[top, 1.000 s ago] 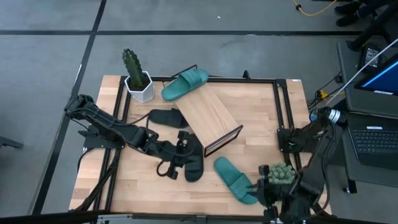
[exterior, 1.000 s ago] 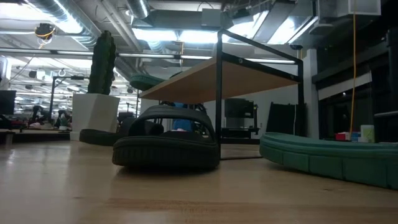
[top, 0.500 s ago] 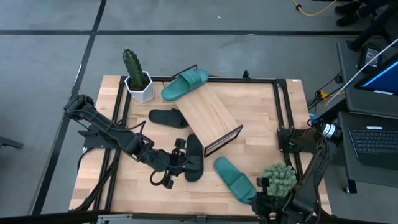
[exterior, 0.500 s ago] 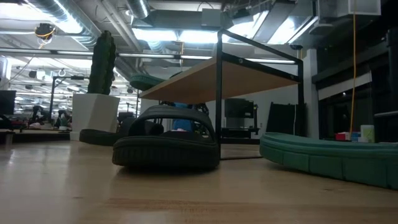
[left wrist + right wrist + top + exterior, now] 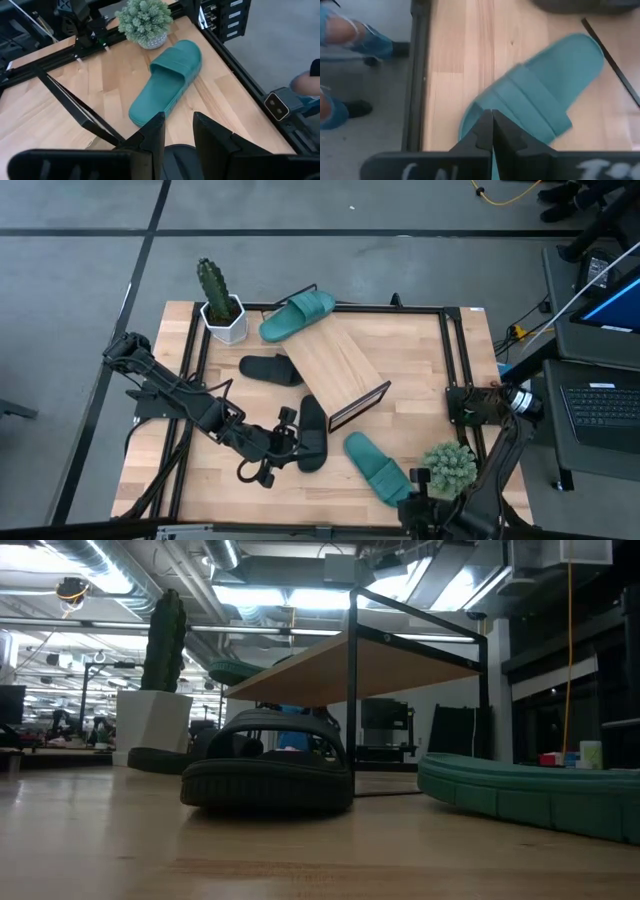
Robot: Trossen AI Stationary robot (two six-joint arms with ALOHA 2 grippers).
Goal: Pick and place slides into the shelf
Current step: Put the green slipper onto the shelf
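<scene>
from above, a wooden table [image 5: 230,480] holds a slanted wooden shelf [image 5: 333,366] near its middle. one teal slide [image 5: 297,315] lies at the shelf's far upper end, touching it, beside a potted cactus [image 5: 218,302]. one black slide [image 5: 271,369] lies flat just left of the shelf. a second black slide [image 5: 311,434] lies near the shelf's lower end, and the left gripper [image 5: 288,442] hangs well above its left side. a second teal slide [image 5: 376,467] lies toward the near right edge, next to a small bushy plant [image 5: 449,466], where the right gripper [image 5: 412,498] hangs at the slide's near end.

from table height, a black slide [image 5: 268,776] sits in front of the shelf [image 5: 350,665], with a teal slide [image 5: 530,795] at right.

from the left wrist, the left gripper [image 5: 178,131] has its fingers a little apart over the dark rim of the black slide [image 5: 175,152], with a gap between them; the teal slide [image 5: 166,81] and bushy plant [image 5: 144,21] lie beyond.

from the right wrist, the right gripper [image 5: 493,131] has its fingers pressed together over the teal slide [image 5: 540,95], holding nothing.
</scene>
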